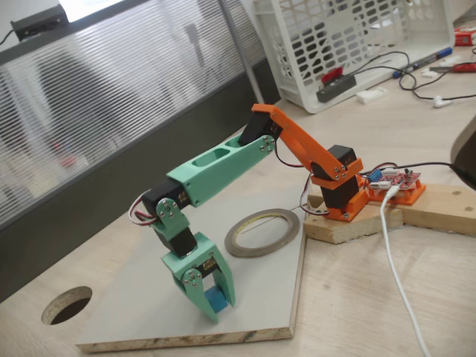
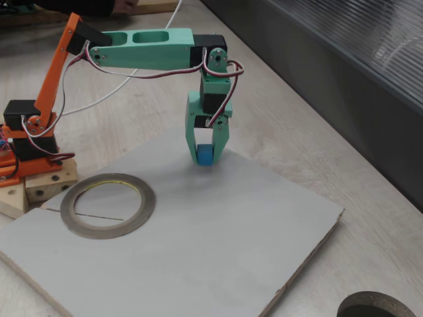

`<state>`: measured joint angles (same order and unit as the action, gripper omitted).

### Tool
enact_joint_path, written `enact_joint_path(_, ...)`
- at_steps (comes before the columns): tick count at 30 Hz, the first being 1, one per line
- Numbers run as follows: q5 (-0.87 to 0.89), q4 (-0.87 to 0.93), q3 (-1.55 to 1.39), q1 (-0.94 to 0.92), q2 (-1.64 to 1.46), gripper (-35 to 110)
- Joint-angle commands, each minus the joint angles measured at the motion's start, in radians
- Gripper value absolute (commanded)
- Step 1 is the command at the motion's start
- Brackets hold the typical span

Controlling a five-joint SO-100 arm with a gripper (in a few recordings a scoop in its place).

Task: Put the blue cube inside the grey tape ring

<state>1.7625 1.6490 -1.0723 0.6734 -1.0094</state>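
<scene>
The blue cube (image 1: pixel 217 299) (image 2: pixel 205 155) sits on the grey board (image 1: pixel 141 312) (image 2: pixel 218 251), between the two green fingers. My gripper (image 1: pixel 221 306) (image 2: pixel 206 158) points straight down over it, tips at the board, jaws pressed against the cube's sides. The grey tape ring (image 1: pixel 256 251) (image 2: pixel 109 230) lies flat on the same board, about a ring's width from the cube toward the arm's orange base. Its middle holds nothing.
A dark round hole (image 1: pixel 67 305) (image 2: pixel 373 307) is cut in the desk beyond the board's edge. The arm's base stands on a wooden block (image 1: pixel 424 208) with a white cable (image 1: pixel 398 268) trailing off it. A white basket (image 1: pixel 349 44) stands behind.
</scene>
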Motion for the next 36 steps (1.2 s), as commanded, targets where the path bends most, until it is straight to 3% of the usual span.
enact_joint_path(1,0.011,0.002,0.008,0.006,-0.063,5)
enact_joint_path(10,0.011,0.014,0.008,0.005,-0.075,1)
enact_joint_path(18,0.011,0.015,-0.005,0.003,-0.442,1)
enact_joint_path(29,0.005,0.006,-0.006,0.002,-0.492,1)
enact_joint_path(32,0.003,0.002,-0.008,-0.054,-0.500,1)
enact_joint_path(36,0.000,0.000,-0.028,-0.261,-0.503,1)
